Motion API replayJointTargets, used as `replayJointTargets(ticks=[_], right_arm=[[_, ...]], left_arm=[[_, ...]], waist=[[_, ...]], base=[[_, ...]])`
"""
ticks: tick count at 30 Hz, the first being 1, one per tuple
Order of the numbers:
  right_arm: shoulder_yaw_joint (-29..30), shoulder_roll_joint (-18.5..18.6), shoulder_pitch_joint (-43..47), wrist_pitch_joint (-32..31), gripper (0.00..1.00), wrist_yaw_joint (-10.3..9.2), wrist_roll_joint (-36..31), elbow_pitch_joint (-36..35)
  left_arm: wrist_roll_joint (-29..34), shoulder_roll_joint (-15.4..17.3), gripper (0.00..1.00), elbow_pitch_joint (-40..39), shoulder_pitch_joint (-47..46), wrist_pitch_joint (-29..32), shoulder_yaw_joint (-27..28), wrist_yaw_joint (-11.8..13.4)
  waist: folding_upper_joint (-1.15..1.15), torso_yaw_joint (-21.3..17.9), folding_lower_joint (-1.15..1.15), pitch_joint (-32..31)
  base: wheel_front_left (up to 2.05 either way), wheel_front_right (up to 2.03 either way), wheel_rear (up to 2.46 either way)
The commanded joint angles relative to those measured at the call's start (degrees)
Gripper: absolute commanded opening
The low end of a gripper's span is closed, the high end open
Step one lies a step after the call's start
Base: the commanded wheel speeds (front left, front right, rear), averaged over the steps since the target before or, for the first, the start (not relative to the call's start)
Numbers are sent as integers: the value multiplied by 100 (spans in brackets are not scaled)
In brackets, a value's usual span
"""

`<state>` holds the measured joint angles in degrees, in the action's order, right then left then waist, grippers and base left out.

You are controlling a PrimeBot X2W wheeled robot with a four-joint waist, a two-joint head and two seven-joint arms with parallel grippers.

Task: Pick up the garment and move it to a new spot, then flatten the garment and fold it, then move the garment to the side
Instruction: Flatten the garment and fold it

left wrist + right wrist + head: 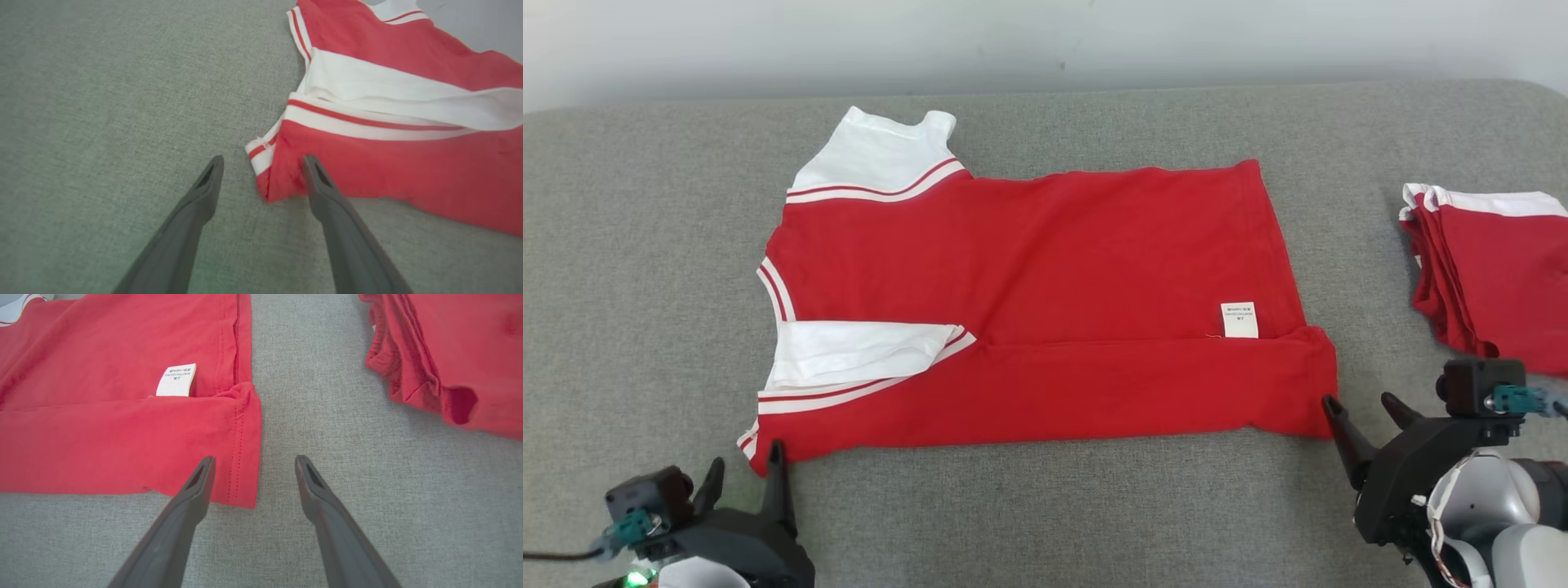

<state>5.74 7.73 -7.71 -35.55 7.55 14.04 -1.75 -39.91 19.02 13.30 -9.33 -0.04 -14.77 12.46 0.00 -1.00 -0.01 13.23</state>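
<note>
the left gripper and right gripper are hovering wide open and empty at the near corners of the garment, mid-fold, likely needing its near edge grasped next.

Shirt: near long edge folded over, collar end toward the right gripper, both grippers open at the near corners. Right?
No: on the shirt the collar end lies toward the left gripper; the hem end with the label is by the right gripper. The head view shows it. Rest stands.
</note>
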Motion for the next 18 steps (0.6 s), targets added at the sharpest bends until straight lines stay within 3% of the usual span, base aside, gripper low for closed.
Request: replayJointTargets(ticks=[1,7,8,9,10,11,18], right_arm=[[18,-56,45,20,100,-13,-54,34],[-95,-248,-128,30,100,-13,-224,247],[-108,-263,-163,29,100,-13,-245,279],[-115,-280,-194,31,100,-13,-275,311],[-92,-298,-204,43,100,-13,-320,340],[-63,-318,-219,57,100,-13,-377,372],[52,-441,-418,47,100,-13,-632,596]], left_arm=[[42,0,100,122,-106,62,-9,76],[73,-61,100,595,-403,183,-110,77],[59,-70,96,651,-435,210,-140,50],[37,-82,46,700,-470,225,-153,11],[33,-84,18,755,-490,237,-175,-2],[26,-85,0,796,-478,256,-195,-33],[-70,-87,0,1013,-465,162,-178,-128]], waist=[[0,-6,1,4],[0,-65,1,37],[0,-78,1,43],[0,-89,1,49],[0,-100,1,53],[0,-109,1,58],[0,-100,1,101]], base=[[0,0,0],[0,0,0],[0,0,0],[0,0,0],[0,0,0],[0,0,0],[0,0,0]])
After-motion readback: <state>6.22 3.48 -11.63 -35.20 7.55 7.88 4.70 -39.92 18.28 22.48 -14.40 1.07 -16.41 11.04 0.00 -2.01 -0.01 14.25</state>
